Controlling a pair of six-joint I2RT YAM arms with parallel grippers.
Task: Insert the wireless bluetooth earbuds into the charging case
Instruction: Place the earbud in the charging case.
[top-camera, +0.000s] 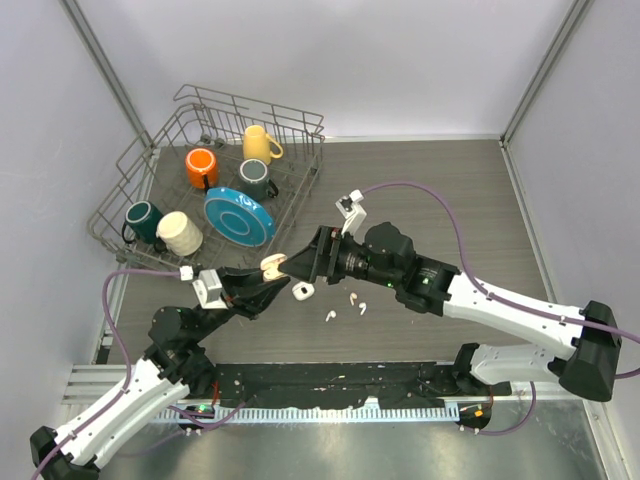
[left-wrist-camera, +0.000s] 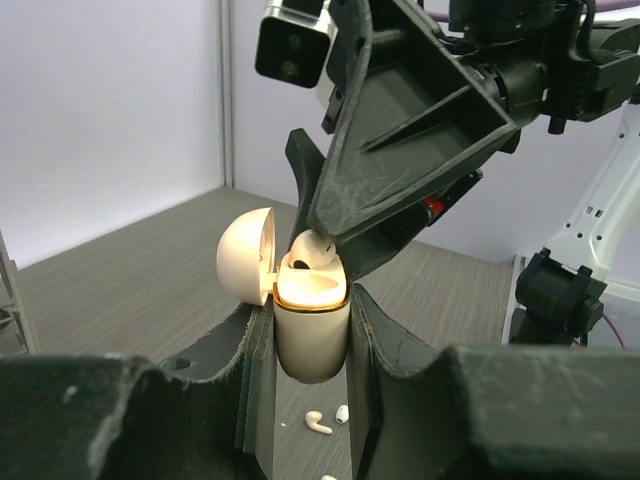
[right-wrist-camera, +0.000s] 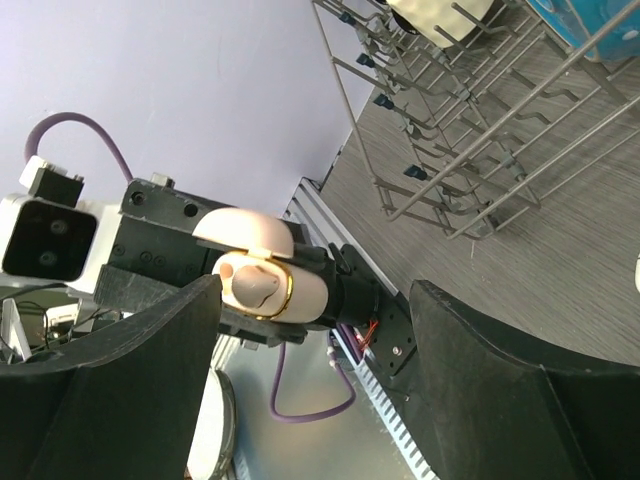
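The left tool reaches in from the near left corner of the bench. It is clamped on the body of a cream charging case, which stands upright between its fingers. The case's lid is swung open to one side (a gold rim shows around the mouth). One white earbud sits in the mouth of the case with its rounded head poking out above the rim.

On the bench just past and to the right of that tool lie three loose earbuds, close together but apart from one another. A second case, small and white, lies just left of them, below the held case in the top view.

The right tool comes in from the right and points at the open case. Its fingers are spread wide apart, and the right wrist view shows the open case with its earbud between them. In the left wrist view, one finger has its tip right at the head of the seated earbud; I cannot tell whether the two touch.

At the far left corner stands a wire dish rack. It holds a blue plate and mugs in orange, yellow, cream and two darker shades.
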